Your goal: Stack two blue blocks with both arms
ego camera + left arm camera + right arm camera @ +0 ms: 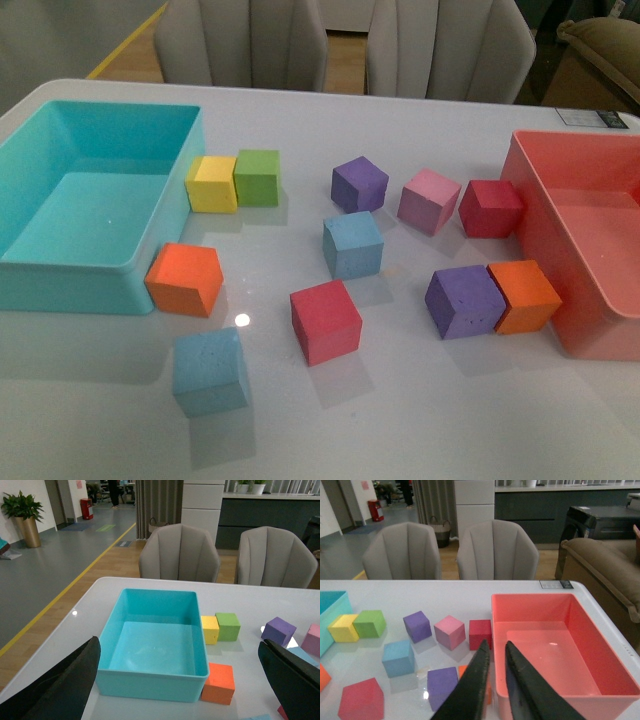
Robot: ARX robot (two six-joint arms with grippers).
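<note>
A white glossy table (420, 420) fills my front view, two grey chairs behind it, a turquoise bin (60, 290) at 9 o'clock and a red bin (580, 340) at 3, the latter cut off by the frame. One blue block (352, 245) sits near the middle. The other blue block (210, 372) lies at 7 o'clock from it, close to my edge and well apart from its neighbours. Both look like matte, speckled foam, so I judge them light, a little squashy and not slippery. I would pinch each gently across two opposite flat sides, low enough that it does not tip. The middle one has a purple cube at 12 and a red cube at 7, near but not touching, so its 3 and 9 o'clock faces are freest. My left gripper (180, 647) is spread wide and empty. My right gripper (497, 650) is all but closed, a slit between the fingers, holding nothing. Neither arm shows in the front view. From the left wrist the blue blocks are only slivers at the frame edge, and their far faces are hidden everywhere.
</note>
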